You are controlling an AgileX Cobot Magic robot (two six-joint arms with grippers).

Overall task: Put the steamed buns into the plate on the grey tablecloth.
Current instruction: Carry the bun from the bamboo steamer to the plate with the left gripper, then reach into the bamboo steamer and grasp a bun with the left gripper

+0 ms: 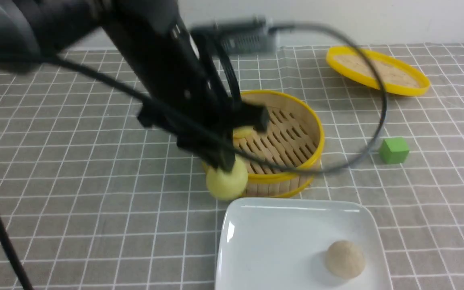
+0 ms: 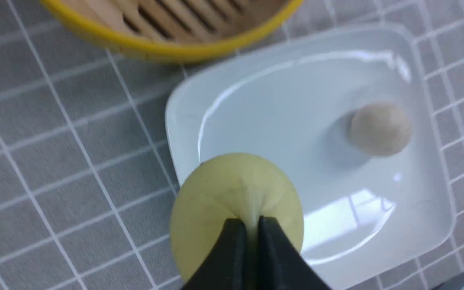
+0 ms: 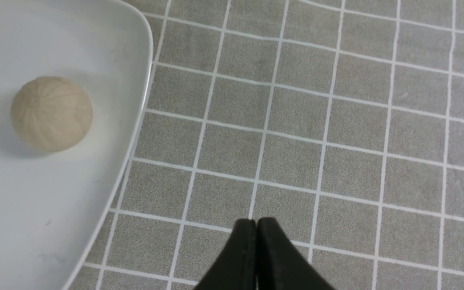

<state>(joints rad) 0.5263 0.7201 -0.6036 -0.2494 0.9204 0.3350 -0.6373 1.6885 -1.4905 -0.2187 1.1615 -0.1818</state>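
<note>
Altogether three buns: one pinched in the left gripper, one in the steamer, one plated; right gripper closed.

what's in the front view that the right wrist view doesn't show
Only the front view: a yellow bun held in the left jaws, another partly hidden in the steamer, the round lid and the green cube.

Only the right wrist view: the right jaws, closed.

Both: the beige bun on the white plate, and the gridded cloth.
</note>
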